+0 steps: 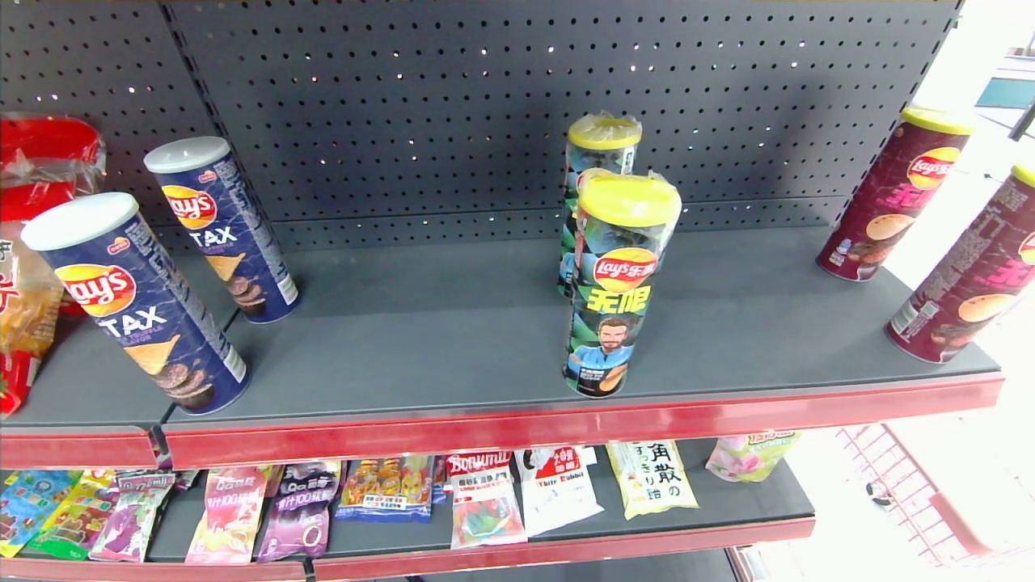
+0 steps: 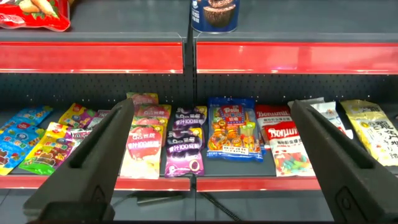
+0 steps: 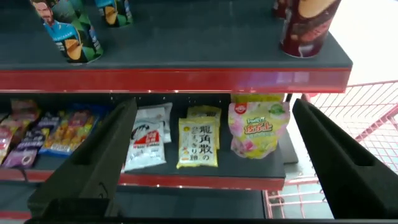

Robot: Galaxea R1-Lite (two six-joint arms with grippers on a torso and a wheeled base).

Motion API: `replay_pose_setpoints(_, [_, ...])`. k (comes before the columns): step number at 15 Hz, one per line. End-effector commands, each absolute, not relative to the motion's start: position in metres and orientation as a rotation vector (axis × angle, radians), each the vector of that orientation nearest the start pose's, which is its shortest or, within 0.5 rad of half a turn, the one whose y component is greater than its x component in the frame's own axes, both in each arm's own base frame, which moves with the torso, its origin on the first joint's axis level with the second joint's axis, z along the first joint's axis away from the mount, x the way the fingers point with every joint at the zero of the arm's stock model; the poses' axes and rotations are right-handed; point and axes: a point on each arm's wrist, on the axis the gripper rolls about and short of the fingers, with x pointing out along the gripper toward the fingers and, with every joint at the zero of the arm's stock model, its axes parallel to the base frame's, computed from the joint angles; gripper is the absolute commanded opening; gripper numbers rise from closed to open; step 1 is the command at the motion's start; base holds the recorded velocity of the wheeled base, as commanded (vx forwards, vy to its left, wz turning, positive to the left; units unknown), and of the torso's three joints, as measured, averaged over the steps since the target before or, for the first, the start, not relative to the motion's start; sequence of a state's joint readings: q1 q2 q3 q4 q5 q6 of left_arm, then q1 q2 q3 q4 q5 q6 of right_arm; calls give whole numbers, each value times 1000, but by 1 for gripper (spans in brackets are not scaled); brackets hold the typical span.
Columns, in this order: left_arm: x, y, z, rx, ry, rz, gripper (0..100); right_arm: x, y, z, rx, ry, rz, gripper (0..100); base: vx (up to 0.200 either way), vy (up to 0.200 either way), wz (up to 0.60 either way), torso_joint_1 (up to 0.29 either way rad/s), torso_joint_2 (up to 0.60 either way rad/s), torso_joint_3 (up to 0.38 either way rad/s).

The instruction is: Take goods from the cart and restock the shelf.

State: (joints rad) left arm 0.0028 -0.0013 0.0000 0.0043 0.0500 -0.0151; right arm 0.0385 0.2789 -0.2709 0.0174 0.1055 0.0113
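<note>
Head view is taking in the upper shelf [image 1: 453, 323], where the goods are standing in pairs, one behind the other. At the far left a red bag [image 1: 40, 162] is sitting by the pegboard [image 1: 453, 81]. Next the front blue can [image 1: 137, 303] and rear blue can [image 1: 222, 230] are standing with white lids. Right of centre the front green can [image 1: 616, 287] is standing at the shelf's red lip with the rear green can [image 1: 598, 145] just behind it (both yellow-lidded). At the right end the rear maroon can [image 1: 889, 198] and front maroon can [image 1: 966, 275] are standing. Below, candy packets [image 1: 388, 489] are lying in a row on the lower shelf [image 1: 752, 505], and the red wire cart [image 1: 897, 485] is showing past its right end. Left wrist view is adding what the head view is cutting short: the packets face-on, with a blue can's base above the red lip. The left gripper [image 2: 212, 106] is hanging before them, fingers spread wide and holding nothing. Right wrist view is facing the lower shelf's right end, where a yellow packet [image 3: 199, 143] and a pink pouch [image 3: 255, 127] are lying. It is also giving the cart's mesh more plainly, while the cans above are appearing without their lids. The right gripper [image 3: 214, 104] is likewise hanging with fingers apart, grasping nothing.
</note>
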Motion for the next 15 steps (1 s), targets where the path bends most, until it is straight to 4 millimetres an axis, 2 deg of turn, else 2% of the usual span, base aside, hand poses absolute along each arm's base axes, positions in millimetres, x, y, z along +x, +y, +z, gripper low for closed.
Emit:
replay_pose_setpoints(1, [-23,1,75,-15,4,54,100,75,13,197,-23,308,268,100,0,0,0,0,0,0])
replay_pose_setpoints(2, [-23,1,75,-15,4,54,100,104,21,202,-15,320,264,100,0,0,0,0,0,0])
replay_pose_setpoints(3, [-23,1,75,-15,4,54,100,123,25,203,-18,321,230,100,0,0,0,0,0,0])
replay_pose_setpoints(4, [-23,1,75,-15,4,54,100,145,37,203,-38,330,245,100,0,0,0,0,0,0])
replay_pose_setpoints(5, [-23,1,75,-14,4,54,100,158,49,205,-51,342,274,100,0,0,0,0,0,0])
replay_pose_setpoints(11, [-23,1,75,-15,4,54,100,205,96,195,-117,395,297,100,0,0,0,0,0,0])
replay_pose_setpoints(15, [-23,1,75,-15,4,54,100,218,119,189,-148,407,302,100,0,0,0,0,0,0])
